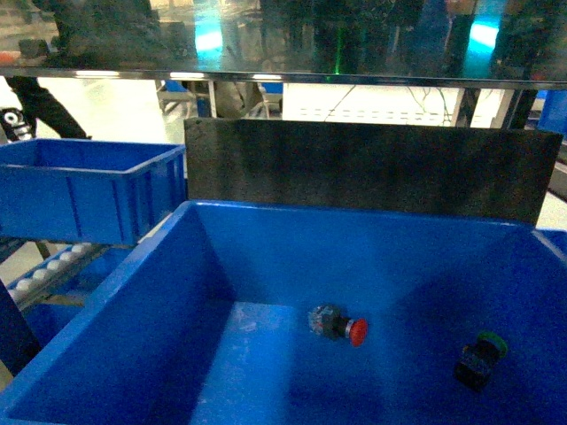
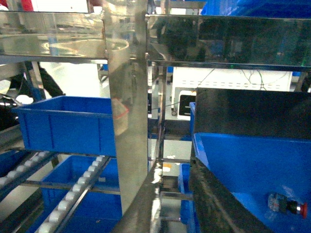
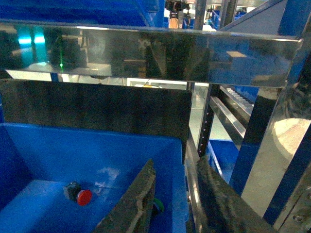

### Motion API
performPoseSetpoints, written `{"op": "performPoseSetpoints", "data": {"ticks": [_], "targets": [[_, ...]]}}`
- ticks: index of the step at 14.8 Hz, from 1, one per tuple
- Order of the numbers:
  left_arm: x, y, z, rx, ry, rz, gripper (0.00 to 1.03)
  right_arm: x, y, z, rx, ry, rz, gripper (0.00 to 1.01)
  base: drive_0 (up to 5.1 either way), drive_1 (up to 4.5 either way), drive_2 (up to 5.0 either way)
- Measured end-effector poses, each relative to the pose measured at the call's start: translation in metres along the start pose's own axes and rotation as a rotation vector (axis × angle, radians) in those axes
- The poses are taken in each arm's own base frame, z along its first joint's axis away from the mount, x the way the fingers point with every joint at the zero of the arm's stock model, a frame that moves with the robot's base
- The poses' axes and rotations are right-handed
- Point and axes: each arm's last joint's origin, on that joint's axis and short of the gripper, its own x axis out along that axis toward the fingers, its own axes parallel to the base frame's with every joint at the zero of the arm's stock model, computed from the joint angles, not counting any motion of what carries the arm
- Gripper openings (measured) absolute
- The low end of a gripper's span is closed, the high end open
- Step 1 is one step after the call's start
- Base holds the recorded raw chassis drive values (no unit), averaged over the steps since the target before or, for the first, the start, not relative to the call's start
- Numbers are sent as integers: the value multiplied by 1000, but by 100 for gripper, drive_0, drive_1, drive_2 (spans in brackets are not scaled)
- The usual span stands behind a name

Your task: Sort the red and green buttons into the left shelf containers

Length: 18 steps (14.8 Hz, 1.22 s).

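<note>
**Blue bin holds both buttons, none picked yet**

Red button (image 1: 344,327) lies on its side on the floor of the near blue bin (image 1: 133,292); green button (image 1: 479,356) sits to its right. Left shelf container (image 1: 84,190) shows no contents. Right gripper (image 3: 177,204) stands open and empty; left gripper is partly open and empty. Likely next: descend and grasp one.

buttons (image 1: 339,324) (image 1: 479,359) in near bin (image 1: 133,292) | shelf bin (image 1: 84,190) behind-left
</note>
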Motion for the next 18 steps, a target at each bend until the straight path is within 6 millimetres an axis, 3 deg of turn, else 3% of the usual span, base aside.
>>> {"op": "performPoseSetpoints", "data": {"ticks": [1,2,6,14,15,16,18], "targets": [[0,-1,0,1,1,-24,6,1,0,-4,-2,12,0,16,0,0,0],[0,-2,0,3,2,-31,2,0,0,-5,-2,7,0,3,0,0,0],[0,-2,0,3,2,-31,2,0,0,-18,-6,18,0,2,0,0,0],[0,-2,0,3,3,-30,2,0,0,-16,-6,1,0,2,0,0,0],[0,-2,0,3,3,-30,23,0,0,-16,-7,1,0,22,0,0,0],[0,-2,0,3,3,-30,54,0,0,-16,-7,1,0,53,0,0,0],[0,-2,0,3,3,-30,76,0,0,-16,-7,1,0,75,0,0,0]]}}
